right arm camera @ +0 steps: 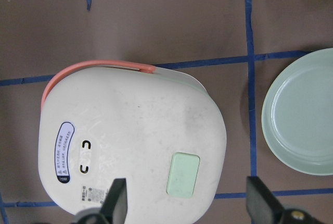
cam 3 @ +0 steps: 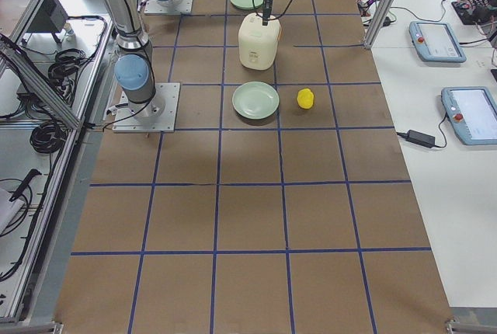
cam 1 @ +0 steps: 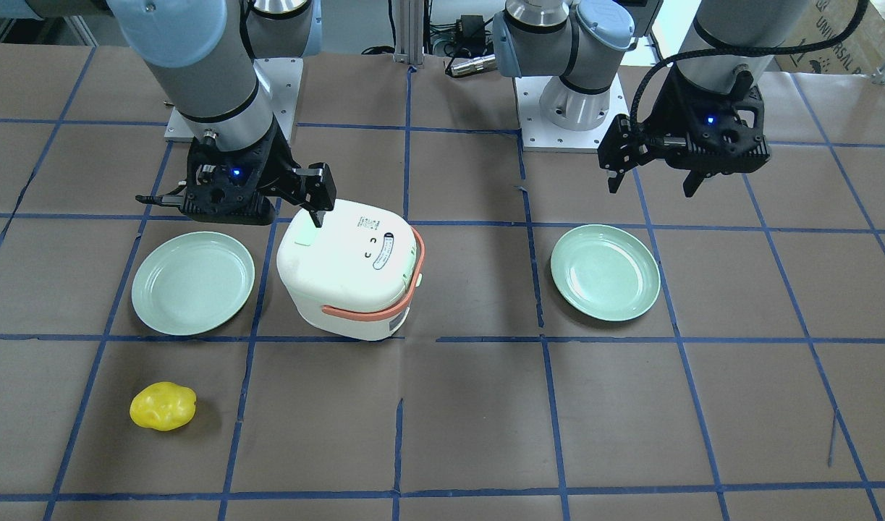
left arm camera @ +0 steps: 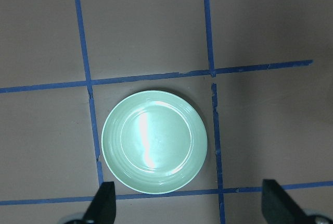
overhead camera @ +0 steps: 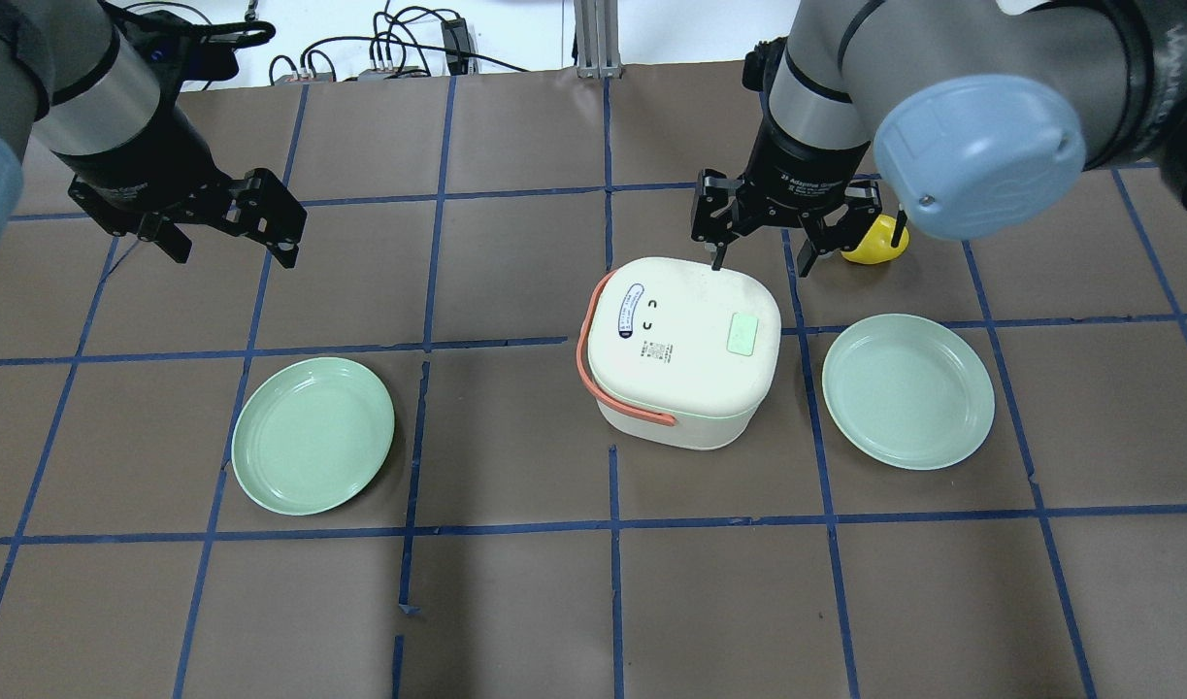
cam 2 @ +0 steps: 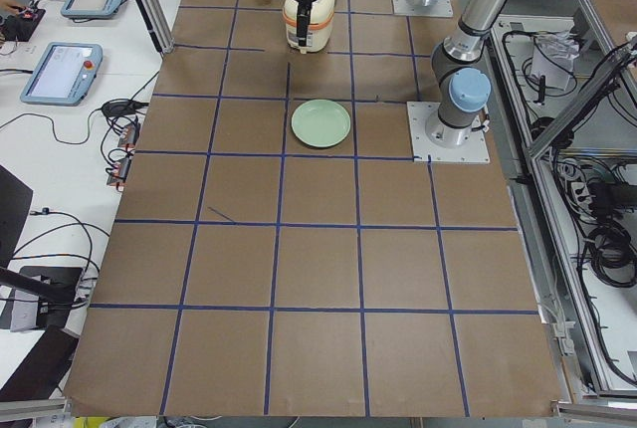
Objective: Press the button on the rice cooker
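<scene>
The white rice cooker (cam 1: 348, 271) stands mid-table with its lid shut and its salmon handle down; it also shows in the overhead view (overhead camera: 685, 349) and the right wrist view (right arm camera: 130, 140). The pale mint button (cam 1: 306, 237) (overhead camera: 746, 335) (right arm camera: 183, 174) sits at the lid's edge. My right gripper (cam 1: 261, 210) (overhead camera: 760, 254) (right arm camera: 188, 206) is open and empty over the lid's button end. One fingertip (cam 1: 315, 217) hangs close above the lid beside the button; contact does not show. My left gripper (cam 1: 652, 184) (overhead camera: 224, 218) (left arm camera: 190, 206) is open and empty, high above a plate.
Two mint-green plates flank the cooker: one (cam 1: 192, 282) (overhead camera: 908, 390) on my right side, one (cam 1: 605, 271) (overhead camera: 313, 434) (left arm camera: 154, 140) under my left gripper. A yellow lemon-like object (cam 1: 163, 406) (overhead camera: 874, 243) lies beyond the right plate. The table has a blue tape grid.
</scene>
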You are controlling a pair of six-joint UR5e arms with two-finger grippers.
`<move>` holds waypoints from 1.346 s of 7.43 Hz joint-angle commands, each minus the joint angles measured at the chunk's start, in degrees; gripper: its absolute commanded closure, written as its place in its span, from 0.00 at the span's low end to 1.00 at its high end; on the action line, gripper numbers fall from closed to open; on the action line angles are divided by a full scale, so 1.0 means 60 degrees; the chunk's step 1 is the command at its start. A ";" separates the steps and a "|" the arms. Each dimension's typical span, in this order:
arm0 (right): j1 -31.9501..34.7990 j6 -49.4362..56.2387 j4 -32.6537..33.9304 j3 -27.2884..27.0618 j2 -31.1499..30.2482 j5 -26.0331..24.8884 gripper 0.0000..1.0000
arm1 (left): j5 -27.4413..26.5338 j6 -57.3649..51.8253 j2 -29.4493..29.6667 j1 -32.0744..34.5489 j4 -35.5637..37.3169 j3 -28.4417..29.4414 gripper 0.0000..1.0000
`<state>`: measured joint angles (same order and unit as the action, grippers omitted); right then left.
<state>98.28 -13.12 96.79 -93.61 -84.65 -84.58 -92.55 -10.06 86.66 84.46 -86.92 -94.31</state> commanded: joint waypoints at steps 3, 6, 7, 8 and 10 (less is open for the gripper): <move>0.0040 0.0092 0.0654 -0.1125 -0.0569 0.0020 0.83 | 0.0000 0.0007 0.0000 0.0000 0.0000 0.0000 0.00; 0.0465 0.0005 0.0713 -0.1155 -0.0497 0.0020 0.85 | 0.0000 0.0006 0.0000 0.0000 0.0000 0.0000 0.00; 0.0465 0.0062 0.0699 -0.1170 -0.0438 0.0020 0.85 | 0.0000 0.0007 0.0000 0.0000 0.0000 0.0000 0.00; 0.0465 0.0063 0.0699 -0.1359 -0.0452 0.0049 0.85 | 0.0000 -0.0008 0.0000 0.0000 0.0000 0.0000 0.00; 0.0465 0.0078 0.1265 -0.1770 -0.0526 -0.0067 0.86 | 0.0000 0.0007 -0.0015 0.0000 0.0000 0.0000 0.00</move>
<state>101.05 -12.67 102.03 -103.06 -87.66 -84.54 -92.55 -10.04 86.64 84.46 -86.92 -94.31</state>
